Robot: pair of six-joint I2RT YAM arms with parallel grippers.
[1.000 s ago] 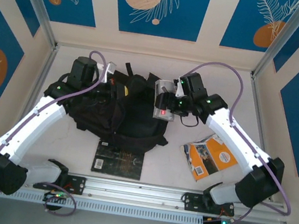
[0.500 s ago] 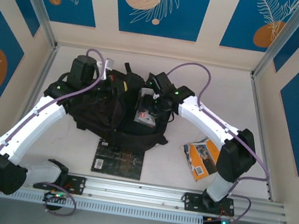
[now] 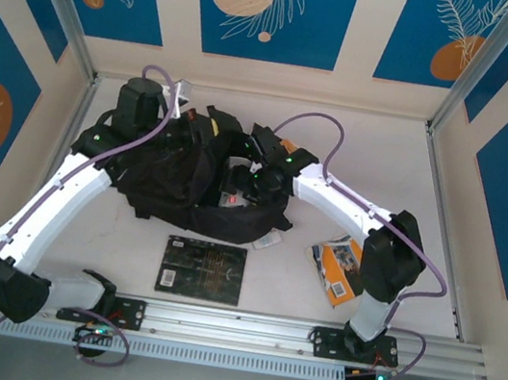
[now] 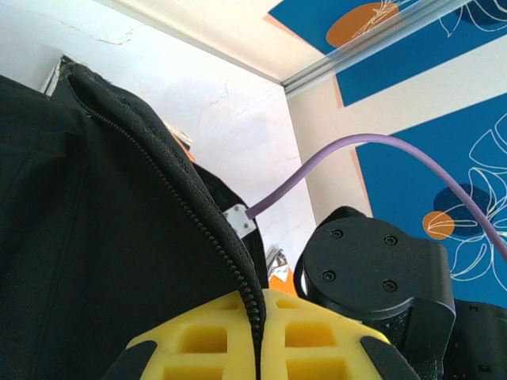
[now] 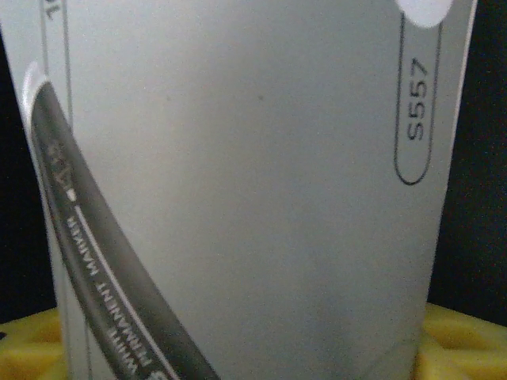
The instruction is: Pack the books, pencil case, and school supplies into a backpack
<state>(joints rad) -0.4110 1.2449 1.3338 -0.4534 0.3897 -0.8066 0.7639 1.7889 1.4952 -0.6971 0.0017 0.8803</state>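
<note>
The black backpack lies at the table's middle, its top facing right. My left gripper is shut on the backpack's zip edge, the yellow pads pinching the zip and holding it up. My right gripper reaches into the backpack's mouth, opening around a grey flat packet printed "permanent marker"; its yellow pads show at either side. A black book with gold patterning lies in front of the backpack. An orange-and-white book lies to the right. The pencil case is out of view.
A small white piece lies by the backpack's near right corner. An orange edge peeks out beyond the backpack. Cage walls close in the table at the left, the back and the right. The right arm's black joint sits close to my left gripper.
The right arm swung left and carried the grey packet from beside the backpack down into its opening. The left gripper kept its hold on the zip edge and pulled it slightly back.
</note>
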